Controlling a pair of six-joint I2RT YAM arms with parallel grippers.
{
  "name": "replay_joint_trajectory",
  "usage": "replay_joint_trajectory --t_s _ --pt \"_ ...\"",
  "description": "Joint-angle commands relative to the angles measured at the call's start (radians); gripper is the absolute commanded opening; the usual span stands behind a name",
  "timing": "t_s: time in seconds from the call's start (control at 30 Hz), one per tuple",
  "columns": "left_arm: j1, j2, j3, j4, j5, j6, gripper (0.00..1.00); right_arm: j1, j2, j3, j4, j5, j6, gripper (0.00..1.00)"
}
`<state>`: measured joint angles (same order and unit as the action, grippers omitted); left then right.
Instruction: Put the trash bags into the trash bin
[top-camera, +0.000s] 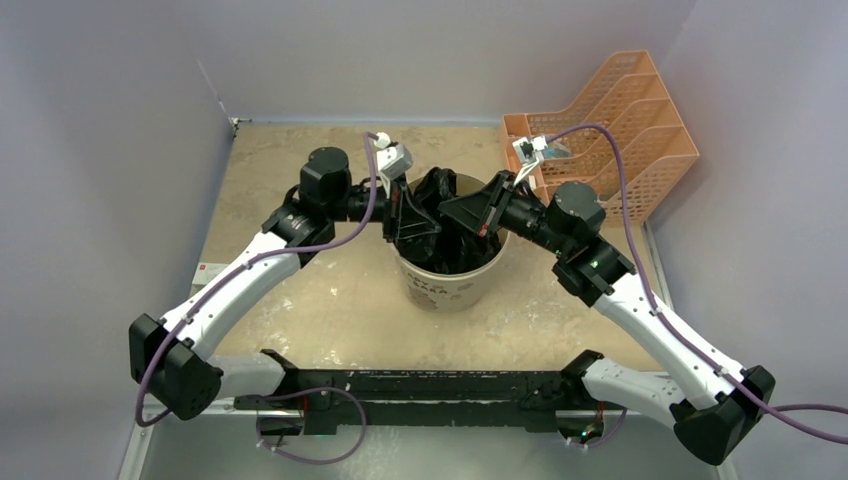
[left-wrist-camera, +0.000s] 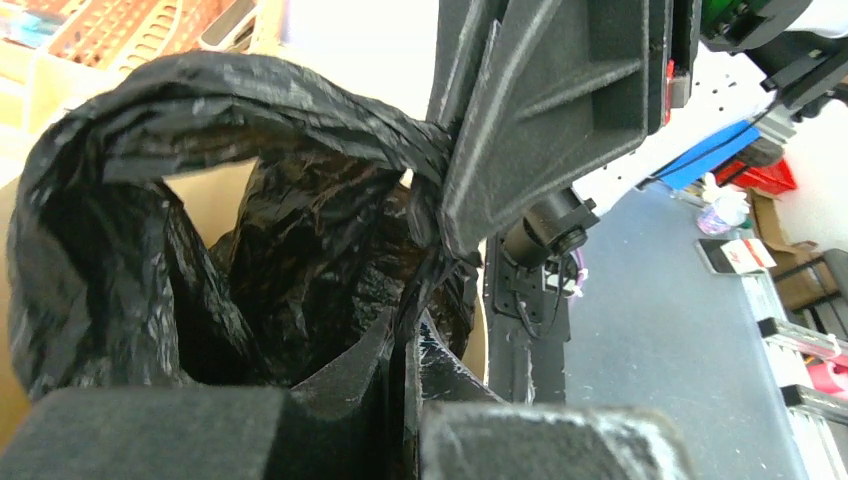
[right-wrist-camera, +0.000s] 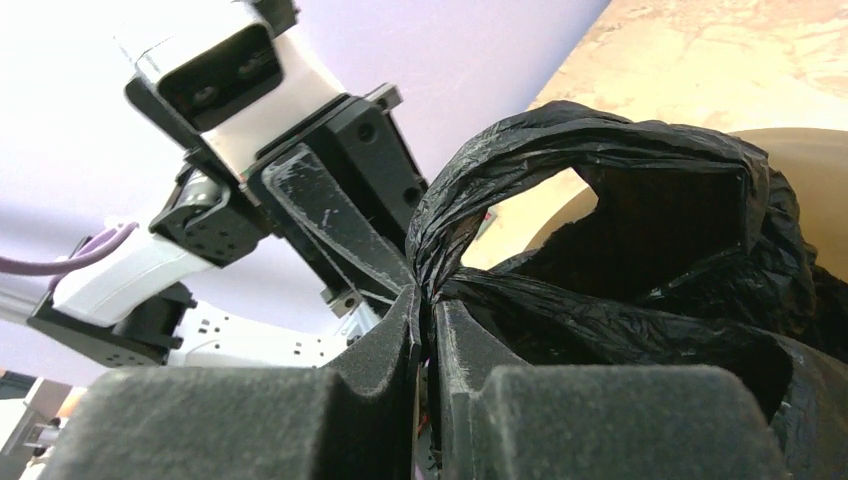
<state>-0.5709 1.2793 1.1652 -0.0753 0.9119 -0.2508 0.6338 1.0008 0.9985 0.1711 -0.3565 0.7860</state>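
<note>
Black trash bag (top-camera: 450, 252) sits bunched inside the upright cream trash bin (top-camera: 452, 292).

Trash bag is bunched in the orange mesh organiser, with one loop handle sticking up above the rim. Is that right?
No. The trash bag is bunched in the cream trash bin, not the orange organiser, which stands apart at the back right. The top external view shows it. One loop handle does stick up above the rim.

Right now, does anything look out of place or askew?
The bag sits bunched in the bin, a handle loop sticking up past the rim; left end effector and right end effector pinch the bag. Nothing spilled.
</note>
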Motion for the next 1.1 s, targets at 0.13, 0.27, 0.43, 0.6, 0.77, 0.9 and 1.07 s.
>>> replay_joint_trajectory --t_s 0.13,0.27,0.43,0.6,0.77,0.9,1.07 --pt "-0.003 -0.099 -0.061 0.042 0.035 0.006 0.00 -0.005 -0.034 0.055 -0.018 0.078 -0.042 0.23" --pt "-0.003 -0.094 -0.052 -0.035 0.137 0.070 0.00 -0.005 -0.031 0.043 0.013 0.063 -0.002 0.43" --pt "-0.003 -0.115 -0.052 -0.118 0.163 0.133 0.00 -0.005 -0.006 0.033 0.041 0.037 0.043 0.51" --pt "-0.003 -0.123 -0.050 -0.159 0.121 0.154 0.00 -0.005 0.031 0.033 0.080 -0.049 0.065 0.49" --pt "-0.003 -0.133 -0.049 -0.179 0.081 0.163 0.04 -0.005 0.025 0.022 0.074 -0.045 0.052 0.35" --pt "-0.002 -0.133 -0.033 -0.168 0.071 0.151 0.35 -0.005 0.024 0.018 0.072 -0.048 0.043 0.06" --pt "-0.003 -0.133 -0.012 -0.062 0.071 0.085 0.60 -0.005 0.032 0.018 0.073 -0.059 0.038 0.00"
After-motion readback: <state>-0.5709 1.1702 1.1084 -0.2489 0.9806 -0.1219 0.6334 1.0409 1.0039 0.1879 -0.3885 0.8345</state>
